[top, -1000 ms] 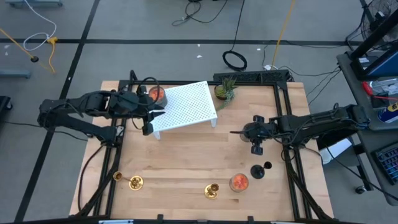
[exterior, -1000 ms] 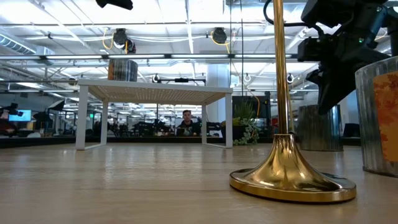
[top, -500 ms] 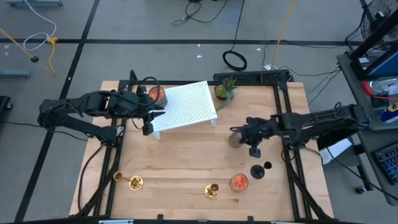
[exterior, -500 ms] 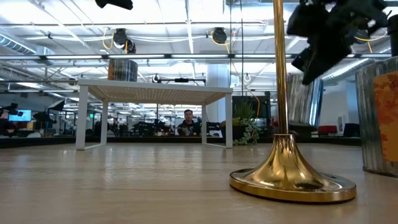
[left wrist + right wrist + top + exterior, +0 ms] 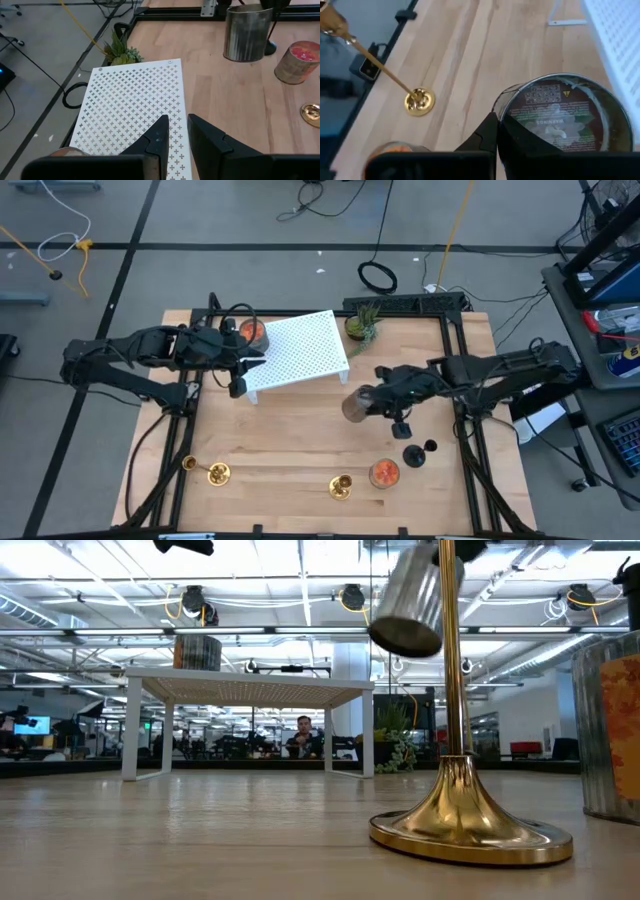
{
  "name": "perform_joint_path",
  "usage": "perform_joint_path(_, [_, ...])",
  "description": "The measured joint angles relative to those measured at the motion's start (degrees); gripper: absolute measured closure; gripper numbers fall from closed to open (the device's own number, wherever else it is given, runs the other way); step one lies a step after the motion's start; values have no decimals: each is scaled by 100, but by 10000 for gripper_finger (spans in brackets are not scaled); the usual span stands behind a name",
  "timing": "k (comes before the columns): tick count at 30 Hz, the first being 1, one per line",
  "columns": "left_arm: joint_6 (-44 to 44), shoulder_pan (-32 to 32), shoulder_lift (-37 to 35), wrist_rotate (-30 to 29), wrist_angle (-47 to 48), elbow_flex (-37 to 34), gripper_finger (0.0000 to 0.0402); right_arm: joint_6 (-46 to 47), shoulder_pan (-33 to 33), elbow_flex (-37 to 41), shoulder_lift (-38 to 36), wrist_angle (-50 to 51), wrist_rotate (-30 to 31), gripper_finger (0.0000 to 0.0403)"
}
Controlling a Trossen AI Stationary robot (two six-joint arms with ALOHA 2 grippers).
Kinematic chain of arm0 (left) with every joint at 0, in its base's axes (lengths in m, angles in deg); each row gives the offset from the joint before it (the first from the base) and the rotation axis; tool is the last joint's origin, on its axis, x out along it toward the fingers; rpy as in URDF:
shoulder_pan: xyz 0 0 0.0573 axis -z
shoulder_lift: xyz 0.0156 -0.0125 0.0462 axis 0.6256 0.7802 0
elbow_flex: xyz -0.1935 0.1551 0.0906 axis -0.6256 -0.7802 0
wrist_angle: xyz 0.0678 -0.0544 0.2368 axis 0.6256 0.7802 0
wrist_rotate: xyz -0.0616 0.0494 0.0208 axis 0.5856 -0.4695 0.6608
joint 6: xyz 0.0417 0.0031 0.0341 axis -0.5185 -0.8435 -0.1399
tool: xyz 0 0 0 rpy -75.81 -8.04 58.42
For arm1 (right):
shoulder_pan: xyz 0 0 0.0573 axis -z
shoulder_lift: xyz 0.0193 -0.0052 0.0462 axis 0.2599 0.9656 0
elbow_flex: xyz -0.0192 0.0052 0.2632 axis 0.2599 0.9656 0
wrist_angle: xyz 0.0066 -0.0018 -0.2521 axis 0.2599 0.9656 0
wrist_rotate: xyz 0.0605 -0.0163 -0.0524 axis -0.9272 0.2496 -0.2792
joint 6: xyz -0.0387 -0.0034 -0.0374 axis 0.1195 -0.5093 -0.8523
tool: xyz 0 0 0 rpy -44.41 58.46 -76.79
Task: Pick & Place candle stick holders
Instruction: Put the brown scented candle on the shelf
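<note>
One greyish cup (image 5: 354, 407) aloft, right gripper (image 5: 372, 402) outstretched

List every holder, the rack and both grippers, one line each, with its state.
Greyish metal cup: lifted off the table, tilted, pinched by its rim.
Right gripper: shut on the greyish metal cup.
Left gripper: slightly open, empty, above the white rack.
Orange cup: upright on the rack.
Second orange cup: upright on the table.
Brass holders: standing.
Black holder: standing.
</note>
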Motion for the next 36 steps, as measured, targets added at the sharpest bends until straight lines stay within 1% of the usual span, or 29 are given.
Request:
perform_joint_path(4, [0, -1, 0, 2, 0, 0, 325, -675, 257, -1144, 718, 762, 174, 400])
perform_joint_path(9, [0, 1, 0, 0, 0, 0, 325, -1575, 804, -2320, 1526, 1264, 130, 400])
perform_joint_path(14, [-2, -1, 0, 2, 0, 0, 325, -2248, 1535, -3252, 2210, 1872, 136, 400])
perform_joint_path(17, [-67, -1, 0, 4, 0, 0, 325, -2556, 1979, -3645, 2562, 1807, 136, 400])
perform_joint_path(22, [-151, 1, 0, 4, 0, 0, 325, -2723, 2679, -4025, 3034, 1566, 28, 400])
perform_joint_path(25, [-151, 1, 0, 2, 0, 0, 325, -2719, 3020, -4034, 3253, 1646, -462, 400])
perform_joint_path(26, [-153, 0, 0, 4, 0, 0, 325, -2719, 3103, -4028, 3306, 1659, -541, 400])
perform_joint_path(31, [-153, -1, 0, 4, 0, 0, 325, -2864, 3342, -4032, 3498, 1491, -658, 400])
perform_joint_path(36, [-163, -1, 0, 2, 0, 0, 325, -2882, 3438, -4037, 3637, 1399, -628, 399])
